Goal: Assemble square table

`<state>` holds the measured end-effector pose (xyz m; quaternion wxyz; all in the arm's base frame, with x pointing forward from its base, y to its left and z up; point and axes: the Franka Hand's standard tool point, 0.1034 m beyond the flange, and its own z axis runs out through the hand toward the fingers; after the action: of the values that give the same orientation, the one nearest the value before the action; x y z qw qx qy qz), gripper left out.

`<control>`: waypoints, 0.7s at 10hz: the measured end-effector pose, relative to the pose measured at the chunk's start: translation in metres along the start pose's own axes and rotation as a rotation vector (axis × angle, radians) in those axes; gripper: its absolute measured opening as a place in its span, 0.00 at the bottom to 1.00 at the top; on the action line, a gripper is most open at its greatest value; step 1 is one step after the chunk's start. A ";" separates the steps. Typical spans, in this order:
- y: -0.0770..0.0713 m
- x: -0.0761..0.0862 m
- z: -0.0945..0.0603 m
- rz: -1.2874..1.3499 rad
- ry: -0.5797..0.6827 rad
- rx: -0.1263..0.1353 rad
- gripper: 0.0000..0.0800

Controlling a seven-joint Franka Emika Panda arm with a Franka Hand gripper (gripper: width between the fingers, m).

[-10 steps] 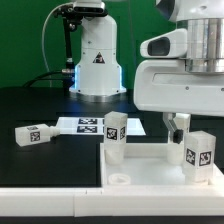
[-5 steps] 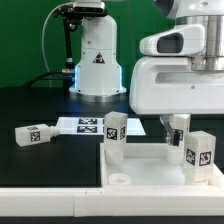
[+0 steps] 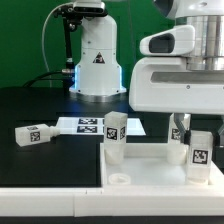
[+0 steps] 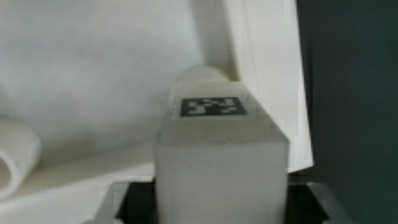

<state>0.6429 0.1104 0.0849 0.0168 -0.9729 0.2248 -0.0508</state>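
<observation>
White leg (image 3: 198,154) at four o'clock on the square table top (image 3: 150,170), now clamped in gripper (image 4: 210,190) after closing from wide; shifted slightly, ready for turning. Raised rim close beside; open room toward nine o'clock, second leg (image 3: 114,135) standing there.
</observation>
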 end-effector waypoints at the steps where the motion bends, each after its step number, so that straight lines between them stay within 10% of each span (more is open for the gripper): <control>1: 0.000 -0.001 0.000 0.131 0.003 -0.005 0.36; 7: 0.007 -0.001 0.003 1.045 -0.050 0.026 0.36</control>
<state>0.6395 0.1044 0.0812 0.0575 -0.7315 0.6793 -0.0153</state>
